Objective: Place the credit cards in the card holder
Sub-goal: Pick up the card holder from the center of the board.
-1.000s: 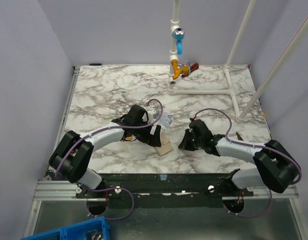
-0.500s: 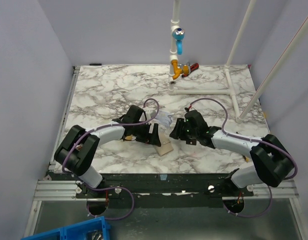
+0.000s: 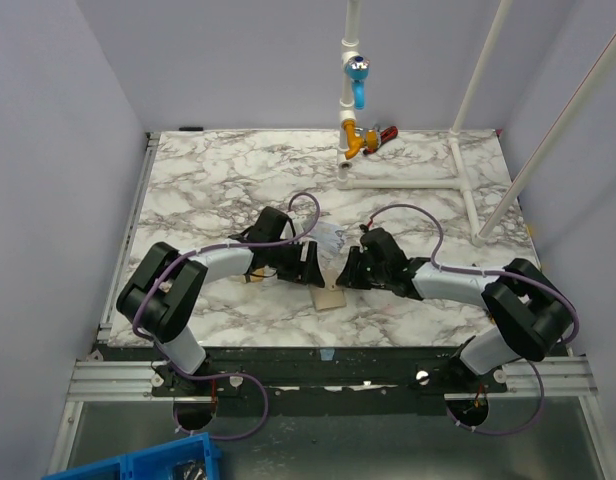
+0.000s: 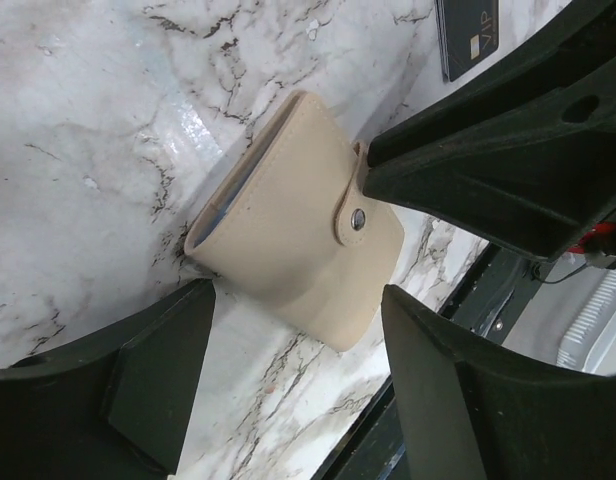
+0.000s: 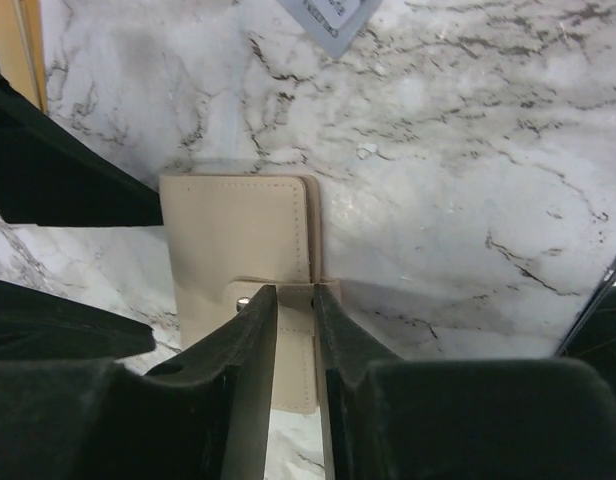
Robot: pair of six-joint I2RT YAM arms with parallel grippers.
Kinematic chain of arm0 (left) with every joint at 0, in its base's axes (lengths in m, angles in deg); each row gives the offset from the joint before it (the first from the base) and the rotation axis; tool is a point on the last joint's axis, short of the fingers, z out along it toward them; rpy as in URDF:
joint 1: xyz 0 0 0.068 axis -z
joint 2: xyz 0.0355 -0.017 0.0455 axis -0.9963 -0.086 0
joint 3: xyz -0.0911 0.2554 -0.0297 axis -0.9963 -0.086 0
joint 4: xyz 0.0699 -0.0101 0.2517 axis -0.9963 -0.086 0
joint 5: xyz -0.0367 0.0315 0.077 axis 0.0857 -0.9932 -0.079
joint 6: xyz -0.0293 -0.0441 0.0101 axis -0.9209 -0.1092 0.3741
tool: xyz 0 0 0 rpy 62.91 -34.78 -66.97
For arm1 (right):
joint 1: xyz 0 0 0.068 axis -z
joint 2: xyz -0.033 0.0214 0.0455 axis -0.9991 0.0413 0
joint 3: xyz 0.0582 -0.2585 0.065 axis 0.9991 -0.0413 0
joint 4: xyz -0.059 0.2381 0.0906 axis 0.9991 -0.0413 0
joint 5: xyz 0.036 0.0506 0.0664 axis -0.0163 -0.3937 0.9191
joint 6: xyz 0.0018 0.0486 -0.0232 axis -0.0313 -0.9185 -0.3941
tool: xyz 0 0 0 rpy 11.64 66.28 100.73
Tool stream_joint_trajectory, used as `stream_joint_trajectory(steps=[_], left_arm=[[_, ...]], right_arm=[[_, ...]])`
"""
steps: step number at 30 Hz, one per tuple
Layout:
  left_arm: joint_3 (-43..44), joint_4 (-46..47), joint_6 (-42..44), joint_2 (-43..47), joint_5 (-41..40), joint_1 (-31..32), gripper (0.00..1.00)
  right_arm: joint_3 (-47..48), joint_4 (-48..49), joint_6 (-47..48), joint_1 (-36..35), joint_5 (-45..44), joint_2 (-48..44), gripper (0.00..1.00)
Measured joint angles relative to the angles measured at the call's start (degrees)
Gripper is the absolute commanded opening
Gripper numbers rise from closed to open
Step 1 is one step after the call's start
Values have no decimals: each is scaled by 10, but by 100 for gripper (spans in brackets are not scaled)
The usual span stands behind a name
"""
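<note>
Right, the L fingers (image 3: 308, 268) stand wide apart, one on each side of the card holder (image 4: 288, 220), w/ nothing gripped. One tip sits just beside the holder's corner. The R fingers (image 3: 350, 270) are nearly closed, w/ only a thin gap, and the holder's snap-tab edge runs into that gap. Can't tell if they really pinch it.

Hidden or cut off:
- From above, both sets of fingers cover parts of the holder's sides; its near end and middle show between them.
- The black card (image 4: 466, 35) is cut by the top edge of the L wrist view.
- The pale patterned card (image 5: 328, 20) is cut the same way in the R wrist view.
- The gold-orange card (image 5: 13, 50) is only a sliver at the frame edge, above a dark L finger.

The holder lies flat on the tabletop (image 3: 228, 170) near its front edge, between the two arms. It is folded shut w/ the tab snapped. A thin blue lining shows at its side, and what's inside can't be seen. All 3 cards lie outside it, on the marble-look top.

At the far edge is a white pipe frame (image 3: 458, 180) w/ blue and orange fittings. Pale lilac walls (image 3: 48, 150) close in the sides and back. A blue bin (image 3: 138, 465) sits below the front rail, bottom left.
</note>
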Motion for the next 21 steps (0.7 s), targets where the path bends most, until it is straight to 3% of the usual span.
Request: stream_joint_trajectory(steps=[5,13,21], left_arm=[[0,2,-5,0,1,-5,69],[0,5,-11,0,7,-4,69],[14,-9,-10,-16,7,7,67]], right_arm=[[-20,10,-15,0,-7,0,12],[-30,31,-31,0,-15,5,1],[-57,64,-65,1,-25,1,1]])
